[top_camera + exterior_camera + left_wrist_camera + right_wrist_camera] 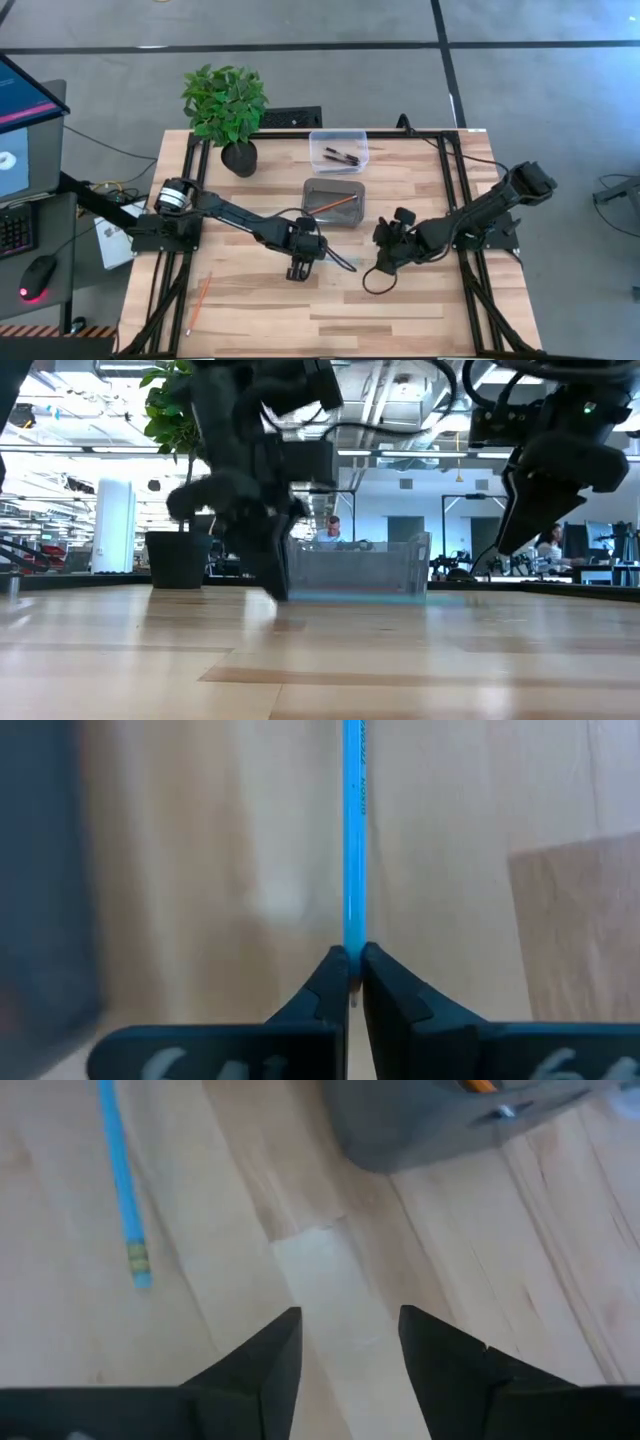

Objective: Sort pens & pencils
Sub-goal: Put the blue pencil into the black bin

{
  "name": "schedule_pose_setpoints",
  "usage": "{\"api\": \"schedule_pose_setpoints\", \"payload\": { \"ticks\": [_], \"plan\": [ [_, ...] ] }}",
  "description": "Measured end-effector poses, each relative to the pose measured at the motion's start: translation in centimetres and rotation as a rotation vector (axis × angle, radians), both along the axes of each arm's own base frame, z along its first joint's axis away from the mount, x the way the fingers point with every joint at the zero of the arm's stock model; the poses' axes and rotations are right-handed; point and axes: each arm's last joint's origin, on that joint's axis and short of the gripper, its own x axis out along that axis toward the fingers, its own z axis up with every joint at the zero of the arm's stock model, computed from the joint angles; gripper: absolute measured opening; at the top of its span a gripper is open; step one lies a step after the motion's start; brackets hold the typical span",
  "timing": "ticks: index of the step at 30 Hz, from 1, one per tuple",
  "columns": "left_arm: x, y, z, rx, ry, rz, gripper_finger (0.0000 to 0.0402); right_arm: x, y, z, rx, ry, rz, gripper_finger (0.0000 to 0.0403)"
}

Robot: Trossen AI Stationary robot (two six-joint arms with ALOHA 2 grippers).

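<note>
Left gripper [350,982] pinches one blue pencil [354,830]; right gripper [350,1342] partly open, empty — two orange pencils [331,204] visible.

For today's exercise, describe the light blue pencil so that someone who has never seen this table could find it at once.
Start at the grey tray in the middle of the wooden table. Just in front of it, the left gripper is shut on the blue pencil, which is just above the wood. It is the only blue stick; the pencil in the tray and the one near the table's left edge are orange.

High: straight down over whole table [400,300].
Low: table-level, facing the room.
Wrists: close; both apparently share the blue pencil [354,840].
</note>
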Motion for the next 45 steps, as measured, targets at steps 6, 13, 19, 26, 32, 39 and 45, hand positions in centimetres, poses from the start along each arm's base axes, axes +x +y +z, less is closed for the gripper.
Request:
{"api": "schedule_pose_setpoints", "payload": {
  "ticks": [6, 13, 19, 26, 32, 39, 45],
  "plan": [
    [-0.7, -0.2, 2.6, 0.090, -0.067, 0.020, 0.0000, 0.3, -0.5, -1.2, -0.025, 0.040, -0.057, 0.0192],
    [-1.4, 0.5, 5.0, 0.187, -0.123, 0.069, 0.0000, 0.9, -1.1, -2.8, -0.050, 0.104, -0.089, 0.0194],
    [-1.5, 2.8, 6.3, 0.254, -0.153, 0.142, 0.0000, -0.5, -1.9, -2.8, -0.082, 0.246, -0.156, 0.0192],
    [-1.2, 5.9, 6.5, 0.236, -0.174, 0.299, 0.0000, -2.2, -1.9, -1.2, -0.112, 0.237, -0.242, 0.0193],
    [-1.3, 7.2, 6.4, 0.142, -0.158, 0.381, 0.0000, -2.7, -1.5, -0.3, -0.095, 0.199, -0.230, 0.0189],
    [-1.4, 7.7, 6.3, 0.085, -0.149, 0.431, 0.0000, -2.7, -1.5, -0.3, -0.092, 0.194, -0.232, 0.0191],
    [-1.3, 8.3, 5.9, -0.003, -0.128, 0.440, 0.0015, -2.6, -1.5, -0.3, -0.089, 0.189, -0.231, 0.0190]
  ]
}}
